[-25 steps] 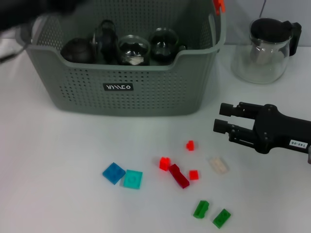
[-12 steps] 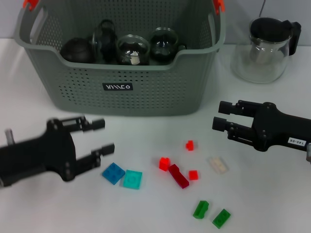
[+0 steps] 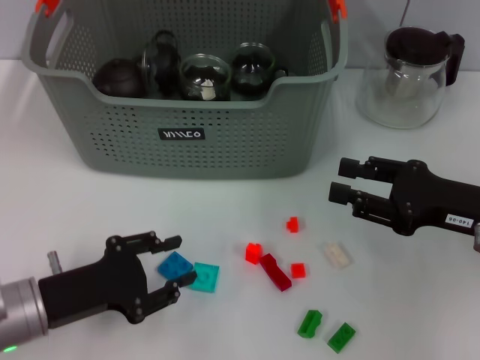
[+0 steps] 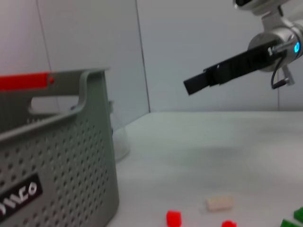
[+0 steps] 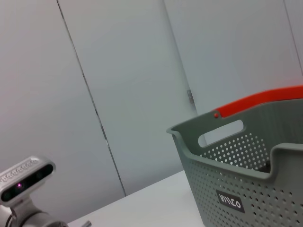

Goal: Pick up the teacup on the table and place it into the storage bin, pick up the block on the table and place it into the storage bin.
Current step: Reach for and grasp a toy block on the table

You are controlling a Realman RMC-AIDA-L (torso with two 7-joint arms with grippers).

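The grey storage bin (image 3: 187,139) stands at the back with several teacups (image 3: 205,77) inside it; no teacup shows on the table top. A blue block (image 3: 171,264) lies near the front left beside a teal block (image 3: 205,277). My left gripper (image 3: 175,267) is open and low over the table, one finger on each side of the blue block. My right gripper (image 3: 342,181) hovers open at mid right, above and to the right of the blocks. The left wrist view shows the storage bin (image 4: 71,156) and my right gripper (image 4: 191,85) farther off.
Loose blocks lie scattered: small red ones (image 3: 292,223), a dark red one (image 3: 276,271), a whitish one (image 3: 337,254) and two green ones (image 3: 309,323). A glass teapot with a black lid (image 3: 409,75) stands at the back right. The right wrist view shows the bin (image 5: 246,179).
My left arm has come from over the bin's left corner down to the table front, and its open fingers now straddle the blue block. The right arm has not moved.
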